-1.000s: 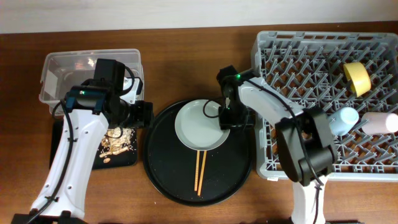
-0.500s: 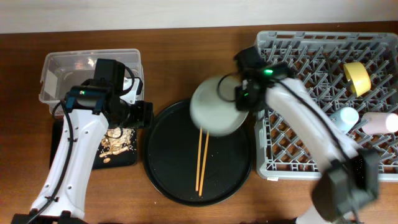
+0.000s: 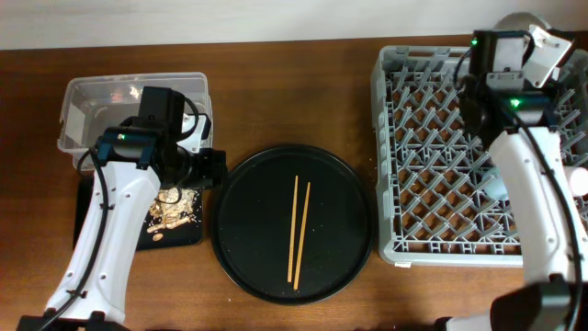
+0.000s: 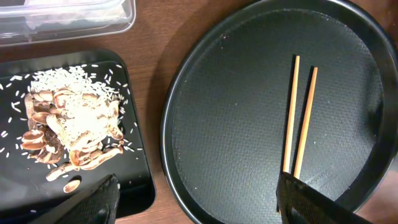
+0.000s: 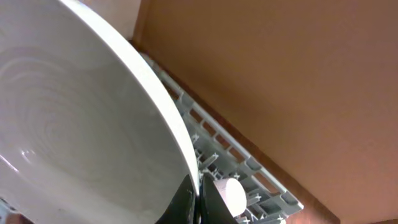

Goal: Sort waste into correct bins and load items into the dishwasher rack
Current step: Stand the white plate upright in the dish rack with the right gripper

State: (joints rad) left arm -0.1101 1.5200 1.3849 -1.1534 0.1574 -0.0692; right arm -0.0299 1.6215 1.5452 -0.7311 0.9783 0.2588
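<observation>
My right gripper (image 5: pixel 196 200) is shut on the rim of the pale grey-green plate (image 5: pixel 74 124) and holds it tilted on edge above the far right corner of the grey dishwasher rack (image 3: pixel 432 138). In the overhead view only the plate's edge (image 3: pixel 519 18) shows behind the right gripper (image 3: pixel 533 39). The wooden chopsticks (image 3: pixel 299 228) lie side by side on the round black tray (image 3: pixel 248 248). My left gripper (image 4: pixel 198 182) is open and empty, well above the gap between the black bin tray (image 4: pixel 134 186) and the round tray. Tan food scraps (image 4: pixel 68 134) and rice lie in the black bin tray.
The clear tub (image 3: pixel 92 101) stands at the far left behind the black bin tray (image 3: pixel 184 234). A pale blue cup (image 3: pixel 494 187) and a pink cup (image 3: pixel 581 181) lie in the rack, partly hidden by my right arm. The yellow bowl is hidden.
My right gripper lifted the plate off the round tray and carried it right and back to the rack's far right corner. The chopsticks now lie bare. The left arm has not moved.
</observation>
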